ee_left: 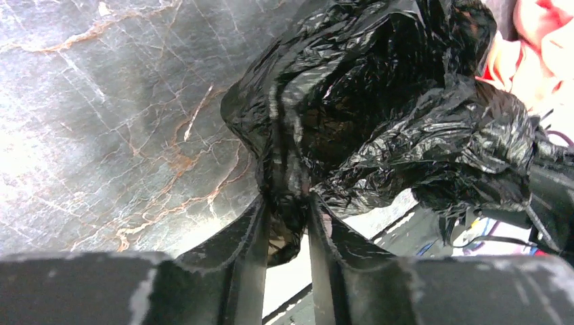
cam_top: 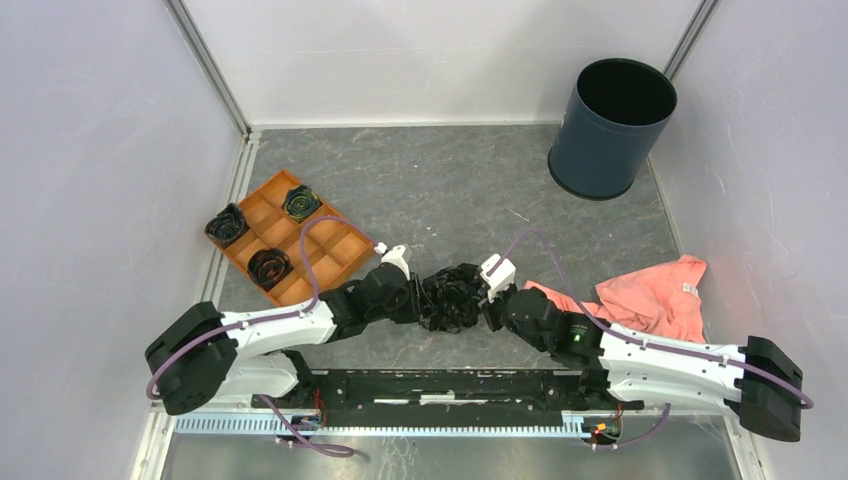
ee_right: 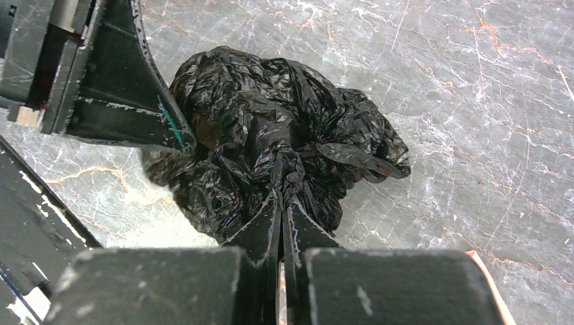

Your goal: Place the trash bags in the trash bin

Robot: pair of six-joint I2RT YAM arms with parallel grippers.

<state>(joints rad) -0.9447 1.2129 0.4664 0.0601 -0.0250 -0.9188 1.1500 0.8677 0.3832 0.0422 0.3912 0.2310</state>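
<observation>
Black trash bag (cam_top: 452,297) wad sat near-centre on surface (cam_top: 420,190), betw. both hands: left hand (ee_left: 288,215) gripped a fold, right hand (ee_right: 281,198) shut tight on thin film. From there trash bin (cam_top: 600,150) stood far-right corner, so right arm nearer, prob.

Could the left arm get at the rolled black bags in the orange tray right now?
Probably not yet: its end effector is pinching the crumpled trash bag. The orange tray lies near, with nothing between.

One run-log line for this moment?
trash bag mid-table | left gripper gripping it | right gripper shut on it | trash bin far-right, upright
</observation>
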